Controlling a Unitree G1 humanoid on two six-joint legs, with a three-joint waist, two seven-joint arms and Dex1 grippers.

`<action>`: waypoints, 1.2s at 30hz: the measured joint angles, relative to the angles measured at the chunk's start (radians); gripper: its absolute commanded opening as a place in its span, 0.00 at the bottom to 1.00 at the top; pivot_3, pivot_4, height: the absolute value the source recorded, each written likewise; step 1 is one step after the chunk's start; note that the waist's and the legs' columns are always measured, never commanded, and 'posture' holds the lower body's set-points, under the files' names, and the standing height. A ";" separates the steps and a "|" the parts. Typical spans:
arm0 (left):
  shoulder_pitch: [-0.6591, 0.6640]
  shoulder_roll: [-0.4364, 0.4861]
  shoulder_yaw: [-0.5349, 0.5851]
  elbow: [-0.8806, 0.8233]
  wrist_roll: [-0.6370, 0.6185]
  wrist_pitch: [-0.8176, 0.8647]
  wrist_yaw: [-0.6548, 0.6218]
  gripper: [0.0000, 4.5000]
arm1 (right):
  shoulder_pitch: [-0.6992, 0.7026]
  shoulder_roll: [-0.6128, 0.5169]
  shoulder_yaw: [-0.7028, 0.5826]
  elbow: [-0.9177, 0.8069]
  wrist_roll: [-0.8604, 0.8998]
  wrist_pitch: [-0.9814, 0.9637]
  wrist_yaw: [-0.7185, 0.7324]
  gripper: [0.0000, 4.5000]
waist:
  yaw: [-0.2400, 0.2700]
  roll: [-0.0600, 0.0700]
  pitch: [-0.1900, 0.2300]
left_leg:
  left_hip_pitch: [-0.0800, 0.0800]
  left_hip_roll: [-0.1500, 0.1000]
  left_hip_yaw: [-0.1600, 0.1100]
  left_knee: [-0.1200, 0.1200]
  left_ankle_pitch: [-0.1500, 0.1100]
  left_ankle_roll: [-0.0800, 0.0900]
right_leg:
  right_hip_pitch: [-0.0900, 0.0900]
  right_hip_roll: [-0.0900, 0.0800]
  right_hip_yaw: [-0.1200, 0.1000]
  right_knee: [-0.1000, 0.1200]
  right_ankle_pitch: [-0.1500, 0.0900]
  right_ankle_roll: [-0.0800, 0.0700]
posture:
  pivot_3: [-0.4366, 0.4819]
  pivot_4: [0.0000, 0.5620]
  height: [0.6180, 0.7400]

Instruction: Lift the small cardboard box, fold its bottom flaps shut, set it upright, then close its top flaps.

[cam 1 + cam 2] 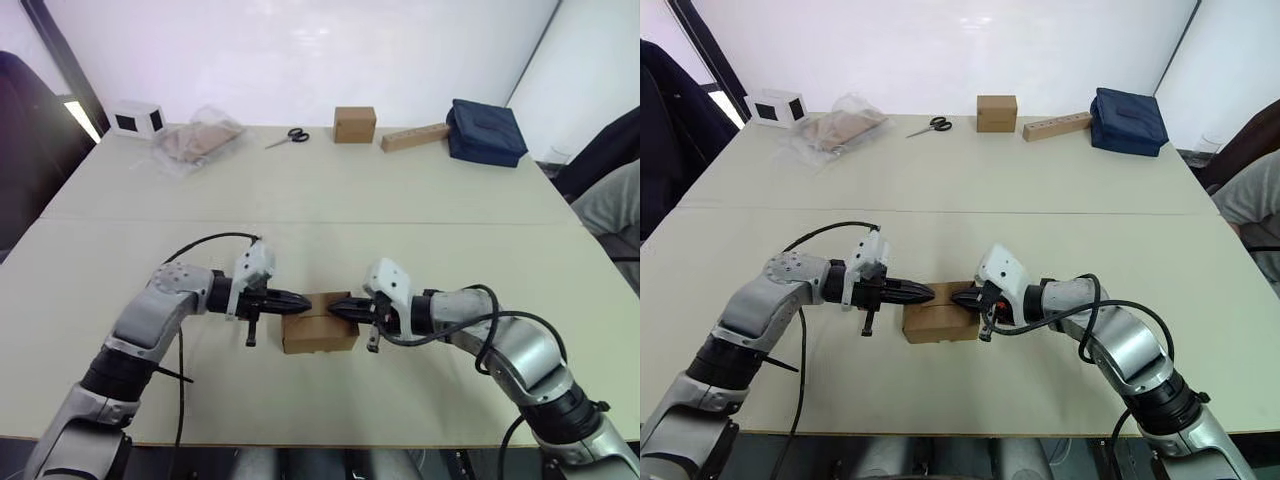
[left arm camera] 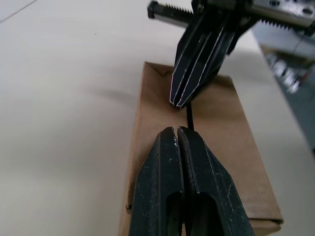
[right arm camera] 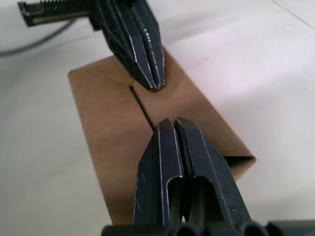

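The small cardboard box (image 1: pixel 320 338) stands on the table near its front edge, between my two arms. Its top flaps (image 3: pixel 110 128) lie folded flat, with a seam running along the middle. My left gripper (image 1: pixel 308 299) comes in from the left, shut, its tips resting on the flaps beside the seam. Opposite it, my right gripper (image 1: pixel 335 306) is also shut and touches the flaps from the right. The two sets of tips face each other a short gap apart over the box top (image 2: pixel 221 123). The bottom flaps are hidden under the box.
Along the table's far side are a white box (image 1: pixel 138 119), a clear plastic bag (image 1: pixel 197 142), scissors (image 1: pixel 289 137), a closed brown cube box (image 1: pixel 355 124), a long tan block (image 1: pixel 415 137) and a navy bag (image 1: pixel 485 131).
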 measured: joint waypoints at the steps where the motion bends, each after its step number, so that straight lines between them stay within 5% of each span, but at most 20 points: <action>1: 0.000 0.000 -0.001 0.001 0.003 0.000 0.003 0.01 | 0.001 0.000 -0.001 0.001 -0.001 -0.001 0.000 0.00 | -0.001 0.000 -0.001 | 0.000 0.000 0.000 0.000 0.000 0.000 | 0.000 -0.001 0.000 0.000 0.000 0.000 | 0.48 0.27 1.00; 24: -0.076 0.000 0.219 -0.151 -0.340 0.401 0.090 0.01 | 0.009 -0.011 -0.282 -0.231 0.273 0.256 -0.073 0.00 | 0.005 0.000 -0.001 | -0.012 0.000 -0.001 0.000 0.000 0.001 | -0.010 0.000 0.000 0.000 0.000 0.000 | 0.48 0.27 1.00; 29: 0.034 0.144 0.294 -0.149 -0.303 0.355 0.090 0.01 | 0.246 -0.192 -0.475 -0.344 0.307 0.266 -0.021 0.00 | 0.000 0.001 0.000 | -0.015 -0.001 0.000 0.000 -0.001 0.001 | -0.013 -0.001 0.000 -0.001 0.000 0.001 | 0.48 0.27 1.00; 36: 0.249 0.339 0.301 -0.156 -0.160 0.099 -0.066 0.01 | 0.450 -0.363 -0.773 -0.417 0.353 0.245 0.124 0.00 | 0.007 -0.002 0.002 | -0.016 0.001 0.000 0.001 0.000 0.000 | -0.016 -0.002 -0.001 0.000 0.000 0.000 | 0.48 0.27 1.00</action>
